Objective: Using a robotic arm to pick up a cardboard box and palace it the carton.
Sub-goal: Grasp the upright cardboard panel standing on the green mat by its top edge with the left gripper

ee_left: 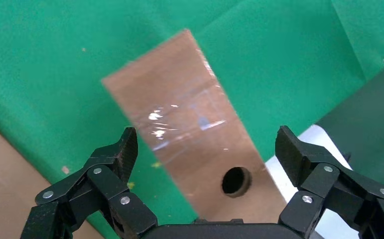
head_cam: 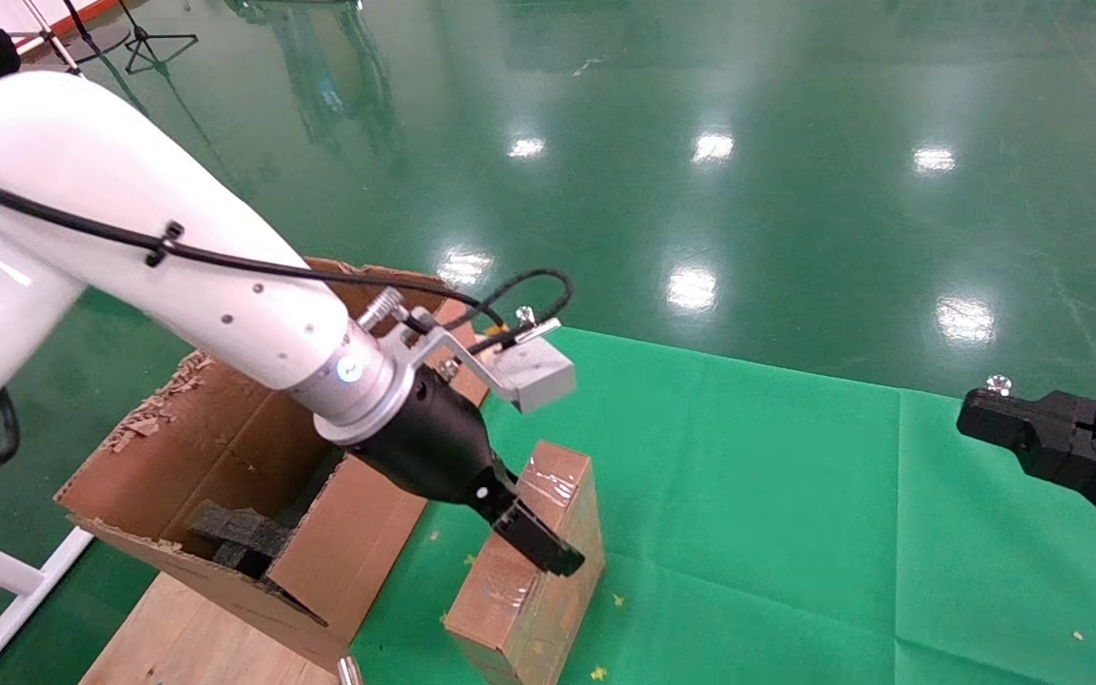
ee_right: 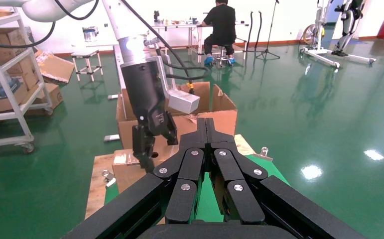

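Left gripper (head_cam: 534,547) spread open over the cardboard box (head_cam: 529,571)

The taped brown box lies on green cloth (head_cam: 795,533) beside the ragged carton (head_cam: 225,476); both wrist views show its round hole (ee_left: 236,181). Right gripper (ee_right: 205,130), fingers together, hangs well apart.

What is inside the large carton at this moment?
Black foam pieces lie low in the carton, seen through its open side in the head view. The left arm and the carton's own flaps cover the rest of the inside.

Left gripper (head_cam: 537,542) was positioned over the box (head_cam: 531,571) on the green cloth (head_cam: 795,495), beside the carton (head_cam: 253,476). Right gripper (head_cam: 971,419) was parked well apart.
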